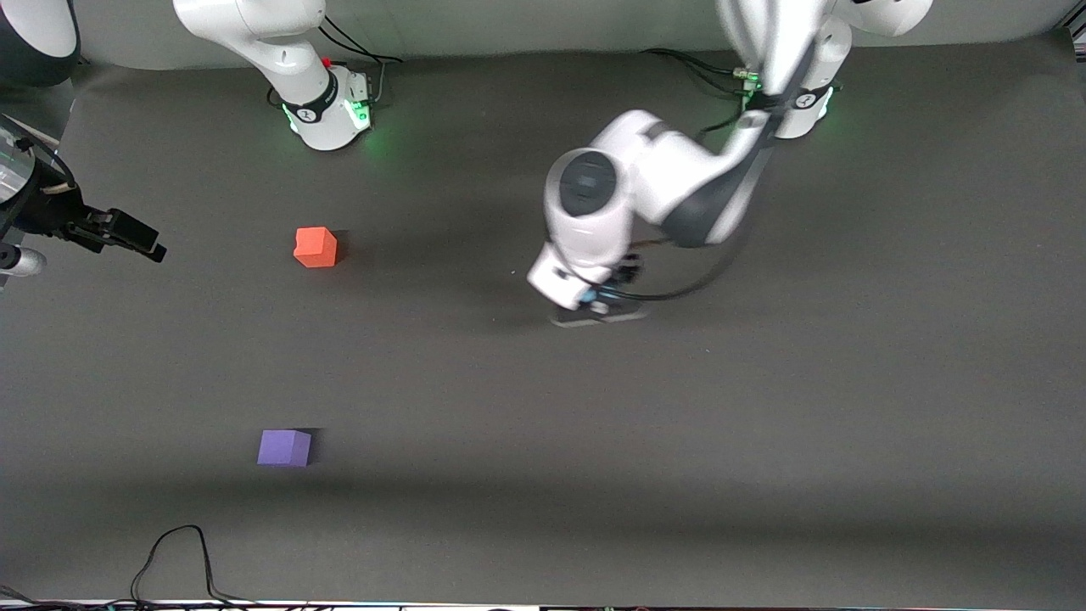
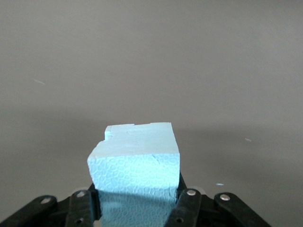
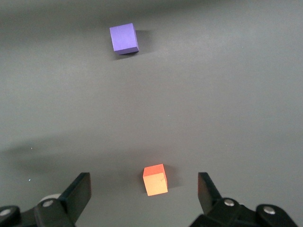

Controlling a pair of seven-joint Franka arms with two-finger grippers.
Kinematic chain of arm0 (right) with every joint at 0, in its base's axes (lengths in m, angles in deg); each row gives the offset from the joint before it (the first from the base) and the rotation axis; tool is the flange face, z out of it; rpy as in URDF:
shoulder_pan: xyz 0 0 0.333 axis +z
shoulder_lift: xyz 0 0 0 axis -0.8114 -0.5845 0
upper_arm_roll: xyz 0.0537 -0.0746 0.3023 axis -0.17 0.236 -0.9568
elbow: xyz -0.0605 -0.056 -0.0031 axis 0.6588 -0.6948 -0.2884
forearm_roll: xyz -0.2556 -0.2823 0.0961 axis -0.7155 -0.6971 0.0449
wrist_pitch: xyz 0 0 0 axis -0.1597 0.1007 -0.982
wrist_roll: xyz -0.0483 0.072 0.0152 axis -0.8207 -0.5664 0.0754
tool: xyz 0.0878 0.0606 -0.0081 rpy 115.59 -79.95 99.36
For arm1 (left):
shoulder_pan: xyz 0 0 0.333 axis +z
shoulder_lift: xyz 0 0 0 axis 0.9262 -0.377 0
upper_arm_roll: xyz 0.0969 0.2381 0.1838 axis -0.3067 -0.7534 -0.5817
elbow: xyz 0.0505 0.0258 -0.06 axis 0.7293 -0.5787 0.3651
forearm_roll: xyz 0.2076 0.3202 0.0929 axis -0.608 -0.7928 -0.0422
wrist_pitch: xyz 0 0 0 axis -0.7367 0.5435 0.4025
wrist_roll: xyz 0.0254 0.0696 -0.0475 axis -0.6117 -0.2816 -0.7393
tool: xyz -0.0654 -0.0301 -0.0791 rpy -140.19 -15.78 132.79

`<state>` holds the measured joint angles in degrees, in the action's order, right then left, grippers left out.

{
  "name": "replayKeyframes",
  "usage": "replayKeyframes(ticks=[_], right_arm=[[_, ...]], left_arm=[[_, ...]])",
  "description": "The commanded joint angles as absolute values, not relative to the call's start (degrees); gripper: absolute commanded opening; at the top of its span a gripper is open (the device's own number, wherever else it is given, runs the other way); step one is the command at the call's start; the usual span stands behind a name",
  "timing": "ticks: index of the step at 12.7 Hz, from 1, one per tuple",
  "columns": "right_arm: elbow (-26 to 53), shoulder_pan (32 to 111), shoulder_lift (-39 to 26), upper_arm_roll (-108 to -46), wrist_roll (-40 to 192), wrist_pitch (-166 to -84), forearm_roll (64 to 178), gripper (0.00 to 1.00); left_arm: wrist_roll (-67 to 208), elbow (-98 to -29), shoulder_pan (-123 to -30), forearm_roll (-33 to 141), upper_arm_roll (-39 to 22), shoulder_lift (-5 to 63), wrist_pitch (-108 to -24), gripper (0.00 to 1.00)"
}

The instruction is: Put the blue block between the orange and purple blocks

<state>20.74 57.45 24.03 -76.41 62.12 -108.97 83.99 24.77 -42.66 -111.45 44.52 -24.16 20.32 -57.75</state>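
My left gripper (image 2: 137,198) is shut on the light blue block (image 2: 135,156), gripping it by two opposite sides. In the front view the left gripper (image 1: 594,307) is raised over the middle of the table, mostly hidden under its own wrist. The orange block (image 1: 316,247) sits toward the right arm's end of the table. The purple block (image 1: 284,447) sits nearer the front camera than the orange one. My right gripper (image 1: 144,242) waits open and empty at the right arm's end of the table. In the right wrist view the right gripper (image 3: 144,184) looks down on the orange block (image 3: 155,180) and the purple block (image 3: 124,39).
The table is a dark grey mat (image 1: 764,424). A black cable (image 1: 174,560) loops onto the mat's front edge, nearer the camera than the purple block. The arm bases (image 1: 327,106) stand along the back edge.
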Motion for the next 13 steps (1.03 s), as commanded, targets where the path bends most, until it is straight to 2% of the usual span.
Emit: replayKeyframes(ticks=[1, 6, 8, 9, 10, 13], right_arm=[[21.27, 57.83, 23.15, -76.47, 63.19, -110.41, 84.24, 1.0], [21.36, 57.92, 23.15, -76.56, 63.19, -110.15, 84.24, 1.0], [21.36, 57.92, 23.15, -76.64, 63.19, -110.15, 84.24, 1.0], [21.36, 57.92, 23.15, -76.73, 63.1, -110.15, 84.24, 1.0], [21.27, 57.92, 23.23, -76.73, 63.1, -109.89, 84.24, 1.0], [20.75, 57.92, 23.15, -77.78, 62.58, -109.62, 84.24, 1.0]], left_arm=[[19.82, -35.13, -118.71, 43.52, -25.61, 10.34, -62.48, 0.46], [20.16, -35.3, -121.64, 43.78, -25.26, 2.5, -74.01, 0.47], [20.07, -35.39, -121.64, 43.96, -25.17, 1.27, -75.78, 0.48], [20.24, -35.48, -121.64, 43.87, -25.17, 1.17, -75.96, 0.64], [20.07, -35.39, -121.64, 43.96, -25.17, 1.26, -75.87, 0.98], [20.24, -35.39, -120.86, 44.22, -25.17, 3.27, -74.38, 1.0]])
